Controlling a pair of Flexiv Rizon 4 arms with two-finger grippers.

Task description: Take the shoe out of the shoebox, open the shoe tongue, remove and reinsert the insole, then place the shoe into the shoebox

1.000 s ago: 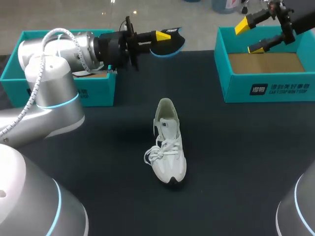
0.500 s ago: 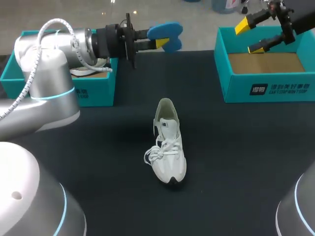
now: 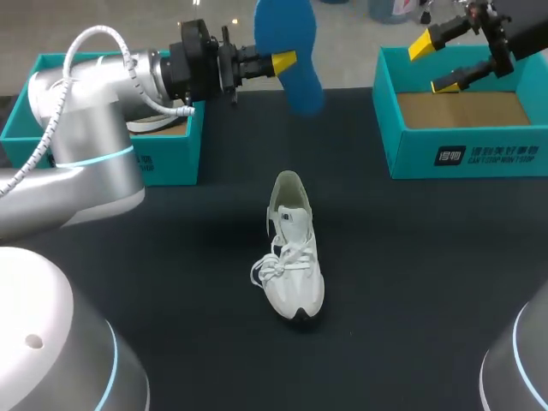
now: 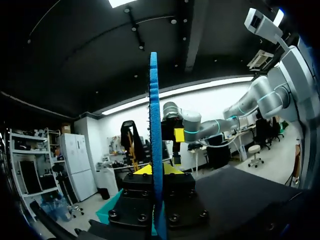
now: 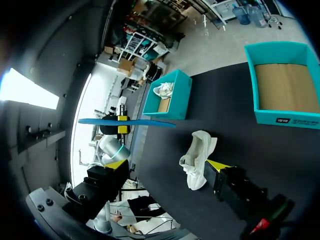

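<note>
Blue insole (image 3: 287, 34): my left claw (image 3: 286, 62) is clamping it at upper centre, its length pointing down-frame toward the shoe (image 3: 293, 248) directly below, heel end nearest.

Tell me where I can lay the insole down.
Bare table lies between the white shoe and the right shoebox, and on the shoe's other side, in front of the left shoebox. The right shoebox's floor is bare too, under the right gripper. The left shoebox already holds another shoe.
</note>
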